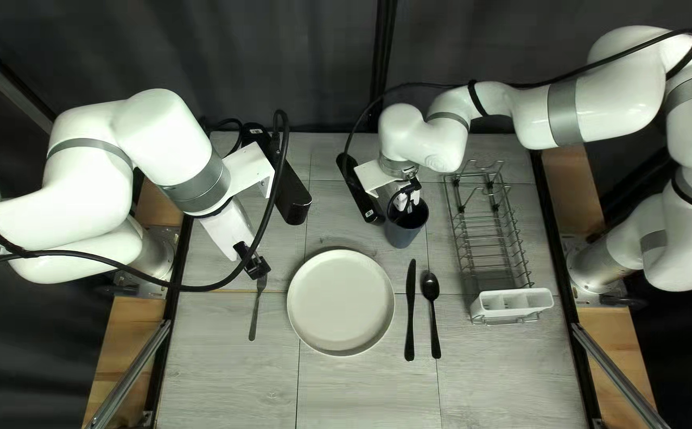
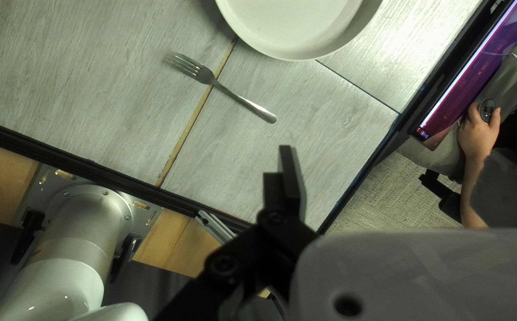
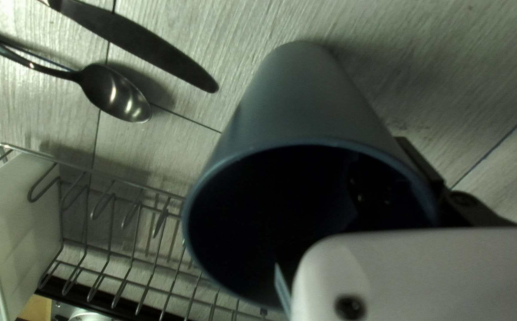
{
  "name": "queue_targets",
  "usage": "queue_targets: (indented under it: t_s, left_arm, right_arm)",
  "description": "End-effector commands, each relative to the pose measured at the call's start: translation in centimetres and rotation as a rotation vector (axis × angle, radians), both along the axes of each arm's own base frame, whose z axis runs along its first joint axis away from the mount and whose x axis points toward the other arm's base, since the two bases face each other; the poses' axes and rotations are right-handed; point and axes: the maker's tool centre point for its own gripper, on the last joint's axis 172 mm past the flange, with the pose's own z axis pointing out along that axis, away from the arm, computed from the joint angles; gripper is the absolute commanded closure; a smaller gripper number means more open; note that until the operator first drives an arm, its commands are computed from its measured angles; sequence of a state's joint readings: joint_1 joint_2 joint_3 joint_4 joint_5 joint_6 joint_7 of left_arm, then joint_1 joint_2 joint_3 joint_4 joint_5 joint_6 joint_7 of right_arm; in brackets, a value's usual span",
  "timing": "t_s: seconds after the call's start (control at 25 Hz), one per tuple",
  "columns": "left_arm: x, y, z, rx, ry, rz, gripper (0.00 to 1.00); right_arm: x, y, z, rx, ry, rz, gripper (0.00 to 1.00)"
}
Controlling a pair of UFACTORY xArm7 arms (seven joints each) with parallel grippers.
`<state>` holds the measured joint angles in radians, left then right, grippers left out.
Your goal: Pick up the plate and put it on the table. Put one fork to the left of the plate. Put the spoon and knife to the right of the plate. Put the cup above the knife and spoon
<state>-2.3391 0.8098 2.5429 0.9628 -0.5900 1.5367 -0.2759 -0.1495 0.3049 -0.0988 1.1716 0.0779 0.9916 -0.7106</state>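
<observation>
Dark blue cup (image 1: 404, 232) looked set upright on the table (image 1: 232, 381), above the knife (image 1: 410, 310) and spoon (image 1: 431, 313), right of the plate (image 1: 341, 302). I judged this the last step. Right gripper (image 1: 406, 202) sat at the cup's rim; I couldn't tell whether it clamped the wall. Next: free the cup and lift straight up without tipping it. Left gripper (image 1: 255, 266) was wide open, empty, near the fork (image 1: 256, 310). Wire dish rack (image 1: 489, 232) crowded the cup's right.
</observation>
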Motion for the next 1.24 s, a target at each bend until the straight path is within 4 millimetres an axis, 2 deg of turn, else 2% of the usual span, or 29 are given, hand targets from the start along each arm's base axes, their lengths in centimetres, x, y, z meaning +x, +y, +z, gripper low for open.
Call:
queue_targets:
  t_s: [0.04, 0.2, 0.28, 0.36, 0.48, 0.6, 0.64, 0.72, 1.24]
  left_arm:
    - [0.0, 0.0, 0.0, 0.0, 0.0, 0.0, 0.0]
    - [0.0, 0.0, 0.0, 0.0, 0.0, 0.0, 0.0]
    - [0.0, 0.0, 0.0, 0.0, 0.0, 0.0, 0.0]
    - [0.0, 0.0, 0.0, 0.0, 0.0, 0.0, 0.0]
    - [0.0, 0.0, 0.0, 0.0, 0.0, 0.0, 0.0]
    - [0.0, 0.0, 0.0, 0.0, 0.0, 0.0, 0.0]
    - [0.0, 0.0, 0.0, 0.0, 0.0, 0.0, 0.0]
    - [0.0, 0.0, 0.0, 0.0, 0.0, 0.0, 0.0]
    - [0.0, 0.0, 0.0, 0.0, 0.0, 0.0, 0.0]
  right_arm:
    - [0.0, 0.2, 1.0, -0.019, -0.014, -0.007, 0.0]
    - [-0.6, 0.8, 4.7, -0.063, -0.027, -0.028, 0.0]
    - [-1.1, 1.6, 7.6, -0.091, -0.036, -0.033, 0.0]
    - [-1.7, 2.4, 9.7, -0.11, -0.047, -0.036, 0.0]
    - [-3.2, 4.1, 12.0, -0.127, -0.075, -0.041, 0.0]
    - [-4.5, 5.8, 13.4, -0.134, -0.111, -0.042, 0.0]
    - [-5.2, 7.0, 14.1, -0.139, -0.128, -0.04, 0.0]
    - [-5.9, 8.7, 14.8, -0.146, -0.15, -0.03, 0.0]
    - [-5.9, 8.7, 14.8, -0.146, -0.15, -0.03, 0.0]
